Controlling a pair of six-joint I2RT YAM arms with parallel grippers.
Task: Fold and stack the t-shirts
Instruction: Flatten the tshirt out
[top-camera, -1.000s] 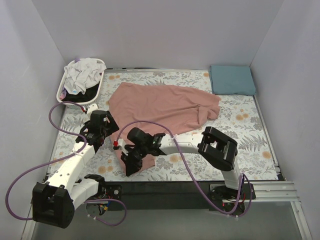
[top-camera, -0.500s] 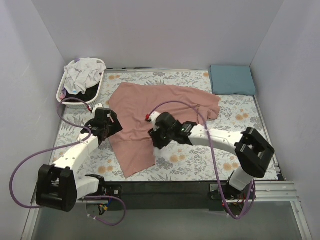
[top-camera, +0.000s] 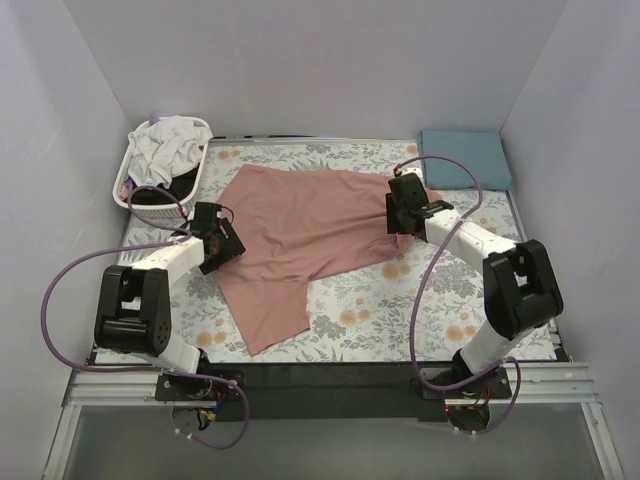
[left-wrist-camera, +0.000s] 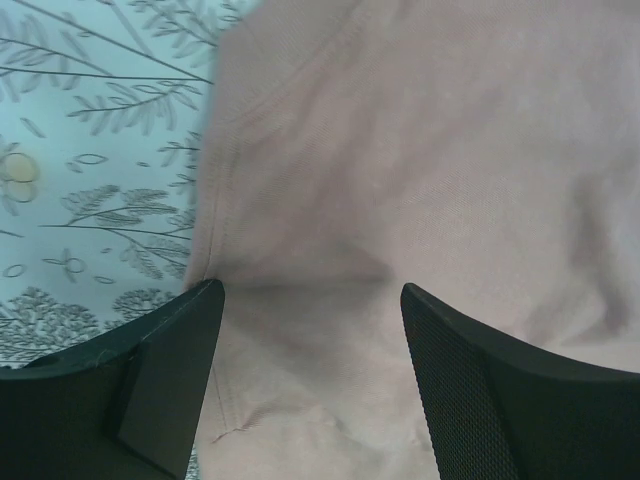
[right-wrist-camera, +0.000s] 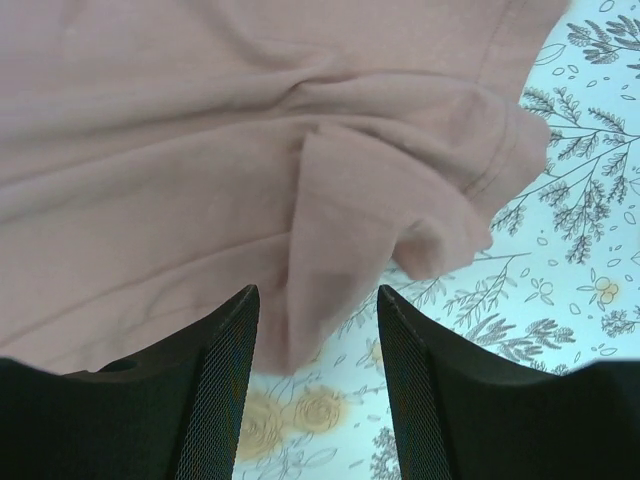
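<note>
Your left gripper (top-camera: 216, 246) sits at the left edge of the pink tee (top-camera: 310, 225), low over the cloth. The jaws are spread wide with nothing clamped. In the left wrist view the tee fills the gap between the two fingers (left-wrist-camera: 170, 350). Its hemmed edge runs down just inside the left-hand one, with the floral cloth (left-wrist-camera: 100, 150) showing beyond it. I cannot tell if the tips touch the fabric.

Your right gripper (top-camera: 404, 208) is at the tee's right corner, on the far-right side of the spread. These jaws are also parted and empty. In the right wrist view a bunched fold of pink hangs right in the gap between the fingers, its lower tip about level with them. The rounded hem of the tee bulges off to the right over the floral print. Whether the tips are touching it is unclear here too.

The pink tee lies spread and wrinkled across the middle of the table, one flap reaching toward the near edge.

The teal tee (top-camera: 465, 160) sits folded at the far right corner, just beside the pink one.

The white basket (top-camera: 200, 160) is at the far left corner, holding white and dark clothes (top-camera: 170, 145) in a heap.
</note>
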